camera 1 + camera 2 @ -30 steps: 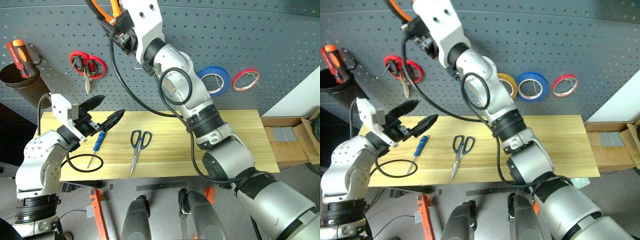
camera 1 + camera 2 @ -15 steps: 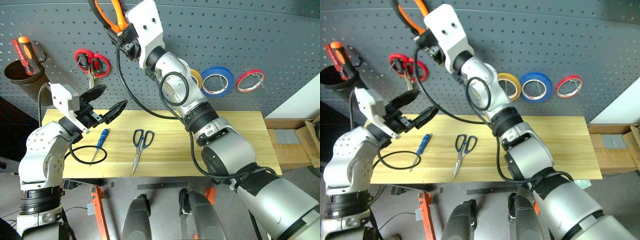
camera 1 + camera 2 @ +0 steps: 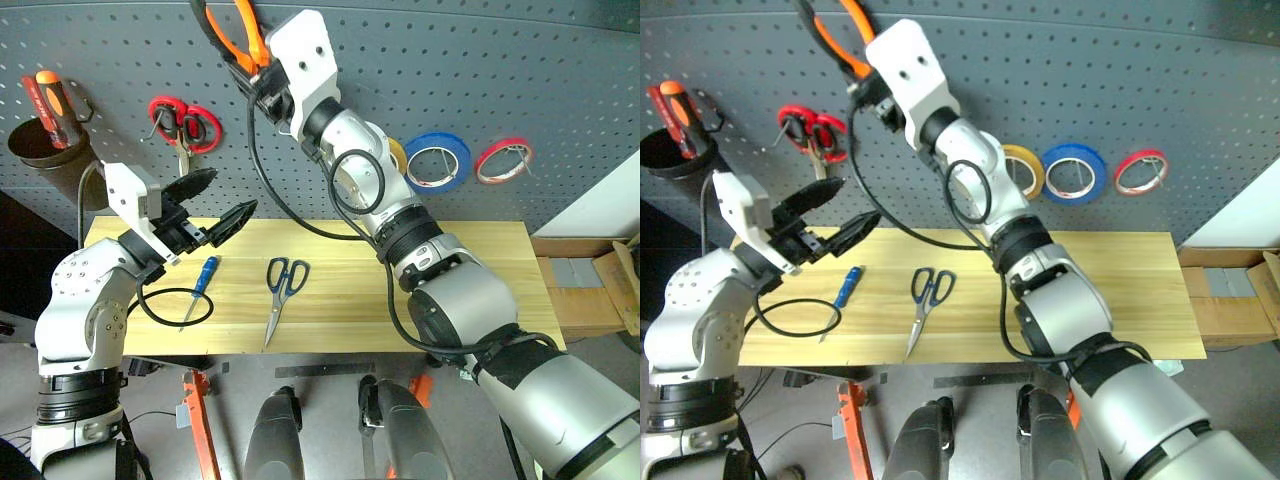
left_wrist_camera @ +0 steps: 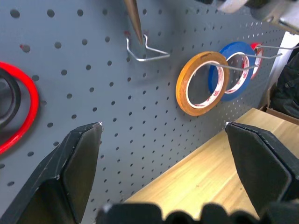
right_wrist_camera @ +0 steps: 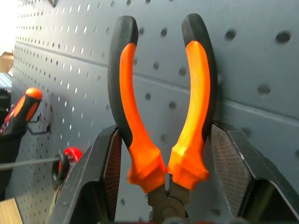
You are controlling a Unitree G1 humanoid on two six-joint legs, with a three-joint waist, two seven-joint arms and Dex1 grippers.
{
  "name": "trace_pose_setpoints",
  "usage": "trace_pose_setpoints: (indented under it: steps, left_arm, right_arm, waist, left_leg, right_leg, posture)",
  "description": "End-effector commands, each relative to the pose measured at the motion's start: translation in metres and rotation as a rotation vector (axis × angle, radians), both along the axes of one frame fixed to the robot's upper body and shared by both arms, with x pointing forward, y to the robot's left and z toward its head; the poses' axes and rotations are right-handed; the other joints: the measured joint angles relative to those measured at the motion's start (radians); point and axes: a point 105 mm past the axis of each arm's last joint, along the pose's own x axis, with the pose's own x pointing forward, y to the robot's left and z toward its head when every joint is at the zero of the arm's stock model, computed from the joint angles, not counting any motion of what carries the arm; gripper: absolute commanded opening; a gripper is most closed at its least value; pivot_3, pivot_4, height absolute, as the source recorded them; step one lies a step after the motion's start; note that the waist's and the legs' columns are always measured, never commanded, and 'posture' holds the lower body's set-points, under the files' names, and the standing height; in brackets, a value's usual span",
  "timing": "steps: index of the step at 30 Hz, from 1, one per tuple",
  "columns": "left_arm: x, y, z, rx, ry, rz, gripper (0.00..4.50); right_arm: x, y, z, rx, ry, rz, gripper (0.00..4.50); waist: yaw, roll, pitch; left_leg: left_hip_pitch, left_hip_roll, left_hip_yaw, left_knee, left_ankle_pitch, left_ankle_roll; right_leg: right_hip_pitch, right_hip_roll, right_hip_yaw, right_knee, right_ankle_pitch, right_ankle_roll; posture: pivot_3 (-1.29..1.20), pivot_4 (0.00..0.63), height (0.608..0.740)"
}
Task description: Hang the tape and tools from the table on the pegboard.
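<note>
My right gripper (image 5: 159, 186) clamps pliers (image 5: 159, 121) against pegboard (image 3: 520, 80); next seat handles over hook. Left gripper (image 3: 215, 205) spread wide, empty.

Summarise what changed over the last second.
The right gripper, shut on the pliers, has come slightly down and rightward along the pegboard. The left gripper rose a little, still open. Screwdriver and scissors lie unmoved on the table; the tape stays hung.
</note>
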Motion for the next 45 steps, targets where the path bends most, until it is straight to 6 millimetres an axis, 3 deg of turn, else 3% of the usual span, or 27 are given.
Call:
trace_pose_setpoints:
  steps: [1, 4, 20, 26, 29, 36, 40, 43, 45]
  left_arm:
    - [-0.004, 0.003, 0.013, 0.023, -0.049, 0.013, 4.50]
    - [-0.005, 0.004, 0.011, 0.031, -0.044, 0.016, 4.50]
    - [0.000, 0.005, 0.010, 0.042, -0.060, 0.045, 4.50]
    - [0.001, 0.006, 0.009, 0.045, -0.064, 0.051, 4.50]
    - [0.002, 0.005, 0.008, 0.044, -0.066, 0.053, 4.50]
    - [0.004, 0.006, 0.008, 0.037, -0.071, 0.064, 4.50]
    - [0.002, 0.010, 0.005, 0.026, -0.057, 0.081, 4.50]
    - [-0.002, 0.013, -0.004, 0.010, -0.009, 0.096, 4.50]
    - [-0.004, 0.015, -0.014, 0.005, 0.031, 0.114, 4.50]
  right_arm:
    - [-0.001, -0.006, 0.000, -0.006, -0.063, -0.016, 2.42]
    - [0.005, -0.013, -0.012, -0.035, -0.059, -0.045, 2.42]
    - [0.026, -0.044, -0.035, 0.014, 0.029, -0.180, 2.42]
    - [0.028, -0.055, -0.038, 0.042, 0.031, -0.230, 4.29]
    - [0.027, -0.057, -0.037, 0.045, 0.022, -0.238, 4.45]
    - [0.001, -0.066, -0.027, 0.052, 0.013, -0.185, 4.45]
    - [-0.026, -0.078, -0.046, -0.083, 0.094, -0.124, 4.45]
    - [-0.051, -0.097, -0.072, -0.262, 0.214, -0.052, 4.45]
    - [-0.063, -0.110, -0.073, -0.271, 0.288, -0.003, 4.45]
  waist:
    - [0.006, 0.001, 0.002]
    - [0.015, 0.003, 0.006]
    - [0.025, 0.004, 0.008]
    - [0.032, 0.005, 0.008]
    - [0.037, 0.005, 0.008]
    - [0.042, 0.005, 0.008]
    - [0.040, 0.005, 0.008]
    - [0.038, 0.005, 0.008]
    - [0.033, 0.005, 0.008]
  left_leg:
    - [0.000, 0.000, 0.000, 0.000, 0.000, 0.000]
    - [0.000, 0.000, 0.000, 0.000, 0.000, 0.000]
    - [0.000, 0.000, 0.000, -0.001, 0.002, -0.002]
    - [0.000, 0.000, -0.001, -0.001, 0.004, -0.002]
    - [0.001, 0.000, -0.002, 0.000, 0.006, -0.001]
    - [0.000, -0.001, -0.003, -0.003, 0.008, -0.002]
    - [0.000, -0.002, -0.002, -0.009, 0.008, -0.002]
    - [0.000, -0.002, -0.002, -0.011, 0.007, -0.002]
    - [0.000, -0.002, -0.001, -0.011, 0.006, -0.002]
  right_leg:
    - [0.000, 0.000, 0.000, 0.000, 0.000, 0.000]
    - [0.000, 0.000, 0.000, 0.000, 0.000, 0.000]
    - [0.000, 0.000, 0.000, 0.000, 0.000, 0.000]
    - [0.000, 0.000, 0.000, 0.001, 0.000, 0.000]
    - [0.000, 0.000, 0.000, 0.001, 0.001, 0.000]
    - [0.000, 0.000, 0.000, 0.000, 0.001, 0.000]
    - [0.000, 0.000, 0.000, -0.004, 0.001, 0.000]
    - [-0.001, 0.000, -0.001, -0.006, 0.000, 0.000]
    - [-0.001, 0.000, 0.000, -0.007, 0.000, 0.001]
  posture:
    - [0.03, 0.345, 0.740]
    - [0.02, 0.350, 0.740]
    - [0.01, 0.346, 0.740]
    - [0.00, 0.341, 0.740]
    - [-0.01, 0.338, 0.740]
    - [-0.02, 0.335, 0.740]
    - [-0.03, 0.333, 0.740]
    - [-0.05, 0.335, 0.740]
    - [-0.05, 0.334, 0.740]
